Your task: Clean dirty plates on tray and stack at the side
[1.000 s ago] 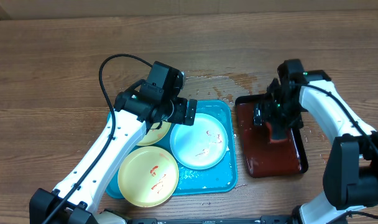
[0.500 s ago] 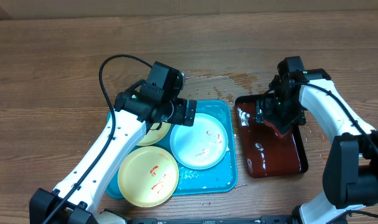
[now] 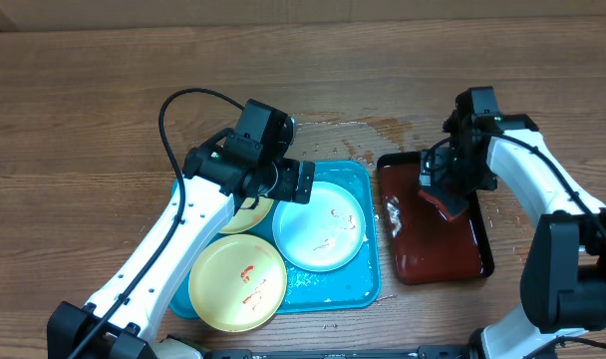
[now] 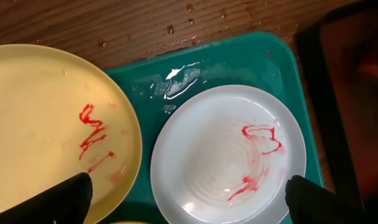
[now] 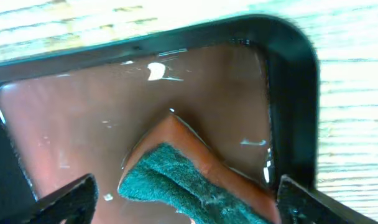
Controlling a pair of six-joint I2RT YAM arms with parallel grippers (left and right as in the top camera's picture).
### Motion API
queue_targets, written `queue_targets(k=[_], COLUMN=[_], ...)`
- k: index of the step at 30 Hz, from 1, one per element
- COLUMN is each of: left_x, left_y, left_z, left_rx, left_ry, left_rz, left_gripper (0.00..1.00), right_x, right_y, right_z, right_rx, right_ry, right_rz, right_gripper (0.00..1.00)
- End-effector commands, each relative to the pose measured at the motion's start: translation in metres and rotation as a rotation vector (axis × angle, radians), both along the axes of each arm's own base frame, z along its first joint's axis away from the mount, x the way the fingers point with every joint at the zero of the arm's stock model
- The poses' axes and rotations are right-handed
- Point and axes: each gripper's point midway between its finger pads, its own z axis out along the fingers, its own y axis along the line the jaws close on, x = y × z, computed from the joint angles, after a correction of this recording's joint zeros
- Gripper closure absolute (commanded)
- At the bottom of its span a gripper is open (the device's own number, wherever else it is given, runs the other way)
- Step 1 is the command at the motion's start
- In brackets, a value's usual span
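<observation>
Plates (image 3: pixel 319 225) fill tray (image 3: pixel 355 177), left arm (image 3: pixel 198 211) overhanging one; sponge (image 5: pixel 192 177) in neighbouring tray (image 3: pixel 438 251).

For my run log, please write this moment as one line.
left fingers: open, above white plate | right fingers: open, astride sponge in red-brown tray | three smeared plates on blue tray

Tabletop (image 3: pixel 84 100) carries two trays side by side: the tray (image 3: pixel 361 284) on the left, a smaller tray (image 3: pixel 433 254) just right of it (touching or not, I can't tell). Three in the tray: right plate (image 3: pixel 320 225), front-left plate (image 3: pixel 237 284) lapping over the front rim, back-left plate (image 3: pixel 245 214) partly under my left arm (image 3: pixel 173 239). Sponge (image 5: pixel 189 177) lies in the smaller tray's back half, beneath my right hand (image 3: pixel 448 184).
</observation>
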Motion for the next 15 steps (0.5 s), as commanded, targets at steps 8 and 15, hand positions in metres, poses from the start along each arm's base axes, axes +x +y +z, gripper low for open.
queue_targets(k=[8,15], left_x=[0.001,0.002], left_y=[-0.003,-0.004], left_z=[0.005,0.005], left_rx=[0.000,-0.001], left_ry=[-0.008,-0.012], left_rz=[-0.023,-0.023], left_gripper=[0.00,0.00], right_x=[-0.030,-0.043], right_y=[0.015,0.020], right_z=[-0.027,-0.026], right_rx=[0.098,0.134], right_ry=[0.081,0.158], right_rz=[0.006,-0.175], right_gripper=[0.26,0.42])
